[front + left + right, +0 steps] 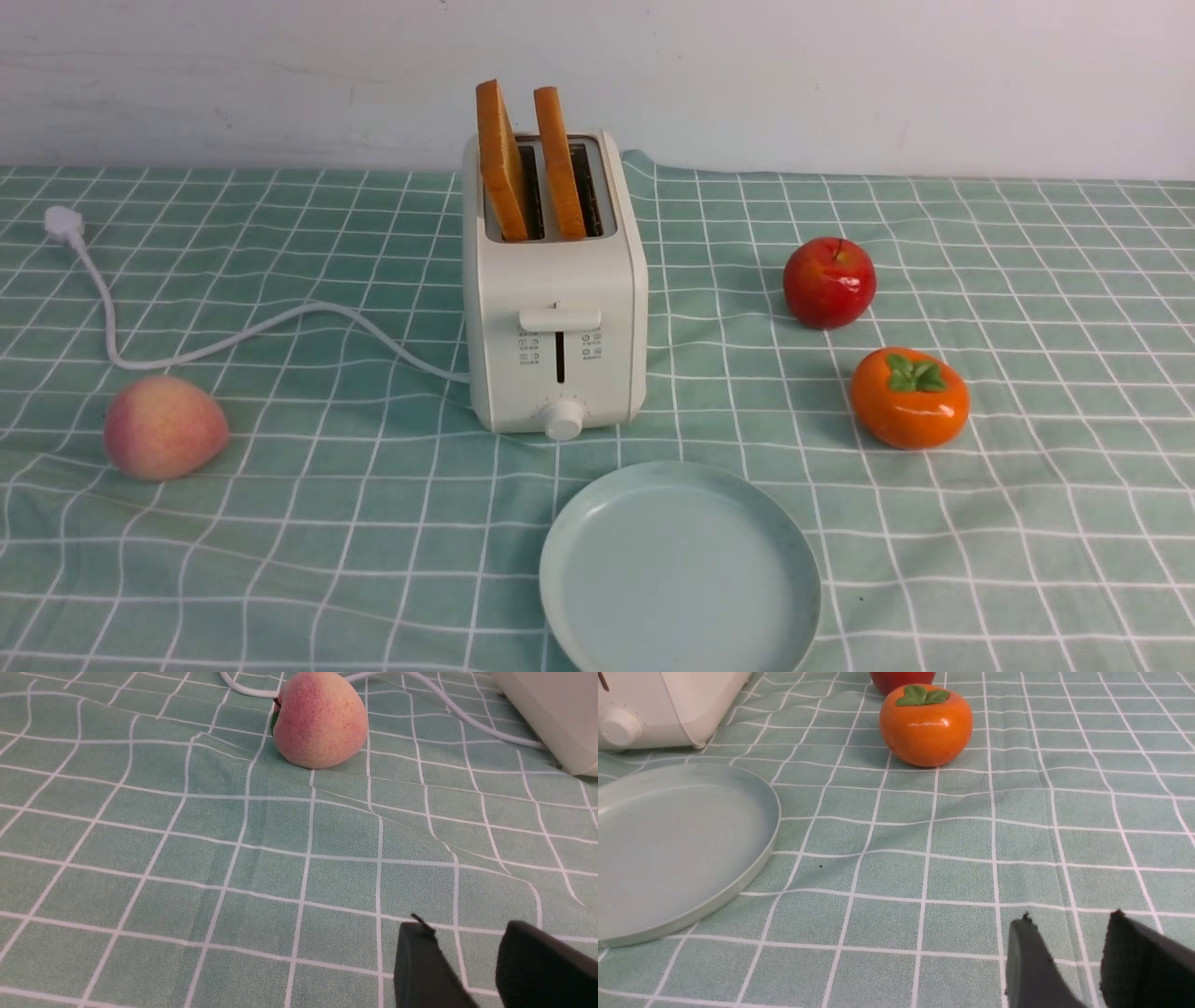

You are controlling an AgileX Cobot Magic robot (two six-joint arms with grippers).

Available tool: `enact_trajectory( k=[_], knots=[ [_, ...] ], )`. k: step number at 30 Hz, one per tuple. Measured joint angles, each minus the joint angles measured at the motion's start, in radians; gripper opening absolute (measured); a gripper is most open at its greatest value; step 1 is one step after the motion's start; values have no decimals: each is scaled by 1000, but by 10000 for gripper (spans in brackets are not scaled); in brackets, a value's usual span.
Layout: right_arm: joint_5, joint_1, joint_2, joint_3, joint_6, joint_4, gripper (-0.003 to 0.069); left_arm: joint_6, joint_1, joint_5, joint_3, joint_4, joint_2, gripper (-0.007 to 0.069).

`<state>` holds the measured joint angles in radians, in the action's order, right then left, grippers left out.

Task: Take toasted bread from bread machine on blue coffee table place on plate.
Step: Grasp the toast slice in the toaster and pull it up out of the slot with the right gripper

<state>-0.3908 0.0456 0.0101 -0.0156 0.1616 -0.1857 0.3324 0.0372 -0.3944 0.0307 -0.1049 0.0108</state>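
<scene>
Across the front view from edge to edge lies the blue coffee table, its checked cloth wrinkled, and at centre frame stands the bread machine, lever facing the camera. Just below it, lower centre and a touch right, sits the plate, bare. The toasted bread pokes out of the slots at upper centre, the left slice and the right slice both leaning toward the frame's left. Neither arm shows in the front view. In the wrist views the left gripper hangs low over the cloth, and the right gripper sits near the plate; each has its jaws apart and holds nothing. Nothing looks lifted yet, and I'd send the right arm, as it is the one near the plate. It should pinch across a slice's flat faces near the top crust, tilt to match the lean, and draw up along the slot until clear, so the toaster isn't dragged.
</scene>
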Motion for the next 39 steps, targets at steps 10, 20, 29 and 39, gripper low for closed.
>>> enact_trajectory(
  k=[10,20,29,39],
  knots=[
    [0,24,0,0,0,0,239,0,0,0,0,0,0,238],
    [0,99,0,0,0,0,239,0,0,0,0,0,0,238],
    [0,99,0,0,0,0,239,0,0,0,0,0,0,238],
    [114,99,0,-9,1,-111,239,0,0,0,0,0,0,238]
  ],
)
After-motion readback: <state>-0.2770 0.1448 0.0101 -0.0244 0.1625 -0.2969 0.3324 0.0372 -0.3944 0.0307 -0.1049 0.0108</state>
